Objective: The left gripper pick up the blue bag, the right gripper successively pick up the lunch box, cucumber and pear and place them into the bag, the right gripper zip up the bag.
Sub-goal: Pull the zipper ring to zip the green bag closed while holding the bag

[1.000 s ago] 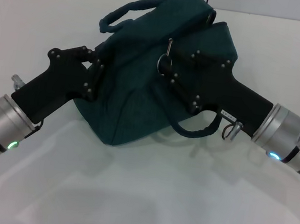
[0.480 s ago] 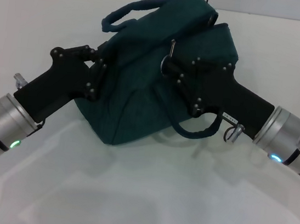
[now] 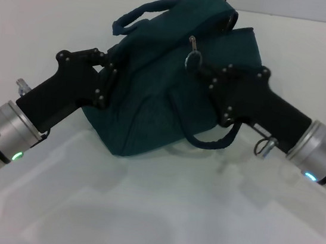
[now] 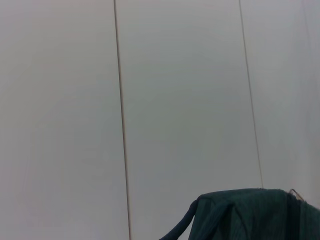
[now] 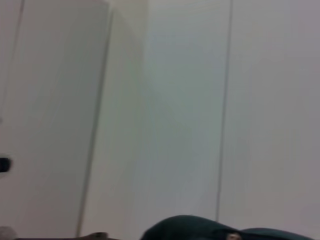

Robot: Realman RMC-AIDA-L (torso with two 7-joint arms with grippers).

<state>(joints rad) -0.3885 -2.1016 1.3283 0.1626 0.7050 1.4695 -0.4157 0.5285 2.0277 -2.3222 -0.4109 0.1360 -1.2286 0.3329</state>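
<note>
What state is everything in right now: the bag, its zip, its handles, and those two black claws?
Dark teal fabric lunch bag: on the table, upright, top looks closed.
Metal ring zip pull: sticking up at the right gripper's tip.
Upper loop handle: arching free.
Lower loop handle: hanging under the right gripper.
Left gripper: pressed to the bag's left side.
Right gripper: at the zip pull.

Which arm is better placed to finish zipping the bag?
Right, probably. The right gripper is at the metal zip pull atop the blue bag; the left gripper is against the bag's side.
</note>
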